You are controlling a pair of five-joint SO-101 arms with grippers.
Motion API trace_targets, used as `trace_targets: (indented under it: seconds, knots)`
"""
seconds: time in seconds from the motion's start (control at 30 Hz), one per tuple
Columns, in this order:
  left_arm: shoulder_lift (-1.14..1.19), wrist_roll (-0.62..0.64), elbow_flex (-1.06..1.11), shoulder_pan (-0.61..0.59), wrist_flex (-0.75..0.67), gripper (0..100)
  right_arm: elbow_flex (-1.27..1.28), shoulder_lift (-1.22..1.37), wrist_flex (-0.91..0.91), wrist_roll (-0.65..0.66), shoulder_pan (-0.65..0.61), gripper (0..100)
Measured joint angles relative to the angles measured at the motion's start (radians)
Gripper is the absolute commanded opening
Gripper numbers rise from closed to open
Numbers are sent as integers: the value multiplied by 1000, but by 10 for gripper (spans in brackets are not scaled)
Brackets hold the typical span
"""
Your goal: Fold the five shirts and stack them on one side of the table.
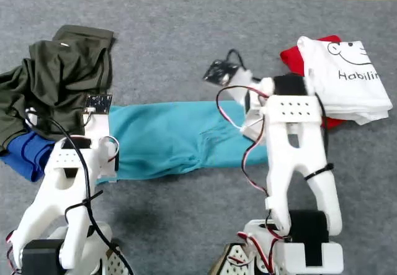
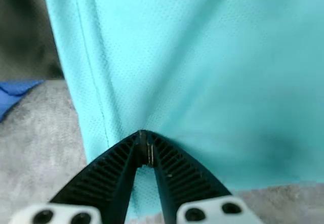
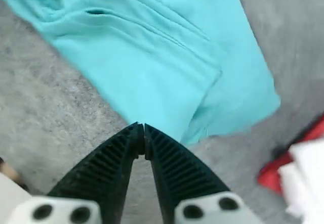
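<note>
Grey carpet-like tabletop [image 1: 186, 39], with the teal mesh-fabric shirt [image 1: 167, 138] spread flat across the middle. Left gripper [image 2: 143, 143] is squeezed fully together, pinching the shirt's left hem. Right gripper [image 3: 141, 135] is closed tight too, tips at the shirt's right edge.

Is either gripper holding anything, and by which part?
Left gripper pinches the teal shirt beside its hemmed edge; right gripper is shut at the shirt's other end, hold unclear.
</note>
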Motion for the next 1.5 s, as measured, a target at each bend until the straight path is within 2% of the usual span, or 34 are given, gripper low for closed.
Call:
trace_targets:
  seconds: [0.17,0.37,0.47,0.57,0.7,1.0,1.23,1.5]
  knots:
    - [0,2,-201,0,195,29,0,21,-12,-123,38,5]
    - [0,17,-483,-18,437,212,0,64,-75,-190,41,5]
    - [5,112,-555,-69,479,224,0,74,-107,-196,43,5]
    - [63,163,-578,-121,485,224,0,74,-149,-196,68,5]
    - [203,170,-582,-172,485,224,0,74,-224,-196,133,5]
    - [410,181,-582,-178,408,224,103,74,-430,-249,201,5]
    - [508,181,-582,-178,324,224,117,74,-446,-250,201,5]
    - [560,181,-588,-178,298,224,117,74,-446,-250,201,5]
